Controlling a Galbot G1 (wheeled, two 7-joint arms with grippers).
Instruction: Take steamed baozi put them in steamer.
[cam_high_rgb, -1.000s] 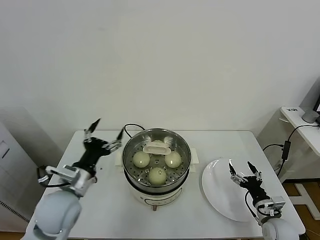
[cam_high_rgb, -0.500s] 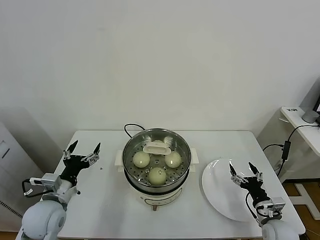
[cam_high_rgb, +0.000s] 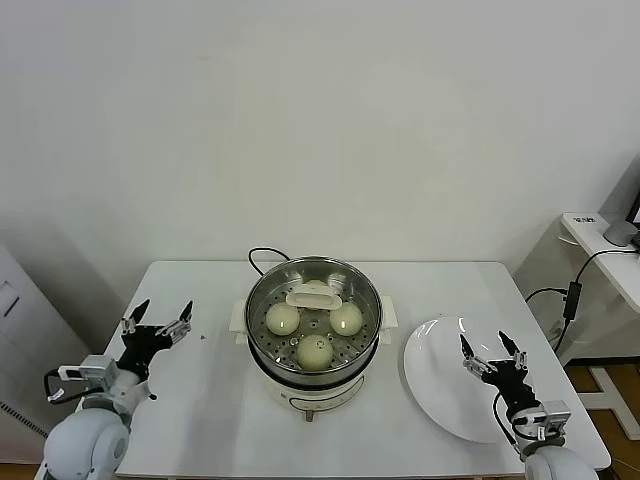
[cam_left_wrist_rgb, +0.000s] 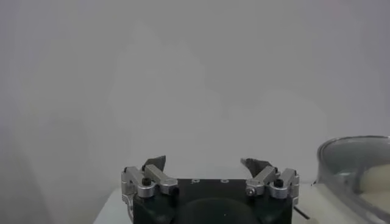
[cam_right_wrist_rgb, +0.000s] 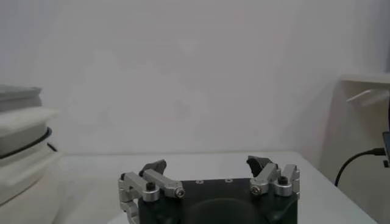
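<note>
The steamer (cam_high_rgb: 314, 395), a shiny steel pot on a white base, stands mid-table. Three steamed baozi lie on its perforated tray: one left (cam_high_rgb: 283, 319), one right (cam_high_rgb: 346, 318), one nearest me (cam_high_rgb: 314, 351). A white handle piece (cam_high_rgb: 315, 296) rests at the tray's far side. My left gripper (cam_high_rgb: 157, 318) hovers open and empty near the table's left edge, well apart from the pot. My right gripper (cam_high_rgb: 490, 352) is open and empty over the white plate (cam_high_rgb: 435, 380). The left wrist view shows open jaws (cam_left_wrist_rgb: 204, 163) and the steamer's rim (cam_left_wrist_rgb: 356, 164). The right wrist view shows open jaws (cam_right_wrist_rgb: 207, 165).
The white table (cam_high_rgb: 210, 400) has bare surface on both sides of the pot. A black cord (cam_high_rgb: 262, 254) runs from behind the steamer. A side table with a cable (cam_high_rgb: 600, 240) stands at the right, and a white cabinet (cam_high_rgb: 15, 330) at the left.
My left arm has drawn back from beside the steamer to the table's left edge and sunk lower. The right gripper has drifted slightly toward me. Both stayed open.
</note>
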